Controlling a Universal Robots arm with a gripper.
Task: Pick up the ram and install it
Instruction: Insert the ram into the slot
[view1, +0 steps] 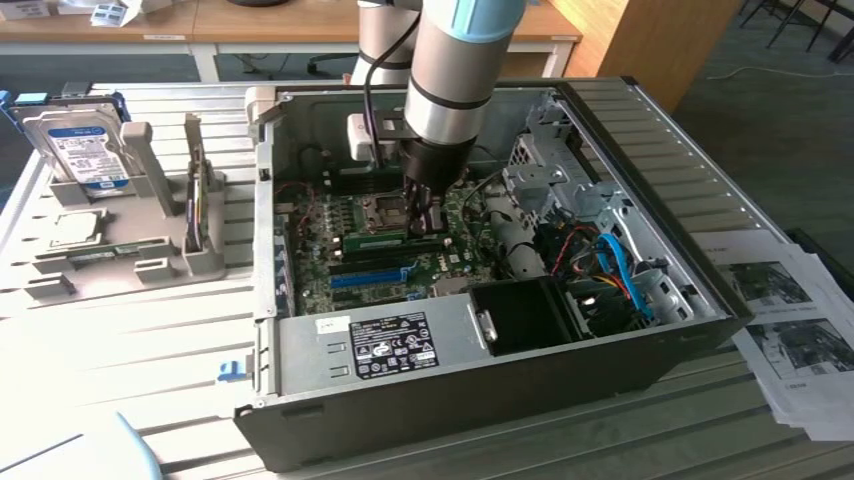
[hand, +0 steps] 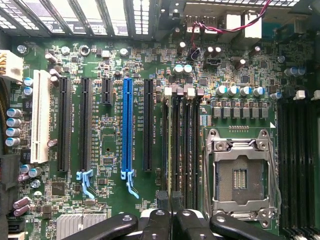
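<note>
Fingers (hand: 165, 201) stand narrow, pinched on the ram (view1: 390, 241), which runs edge-on out from between them, standing in the motherboard's (hand: 107, 140) memory slots, CPU socket (hand: 240, 175) just beside.

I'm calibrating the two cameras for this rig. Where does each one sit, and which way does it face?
Exterior view: off the arm, above the open computer case, looking down into it; the arm and gripper at the ram show.
Wrist view: on the wrist, facing the motherboard squarely; the gripper's fingers show.
Shared: the blue slot and the CPU socket.
</note>
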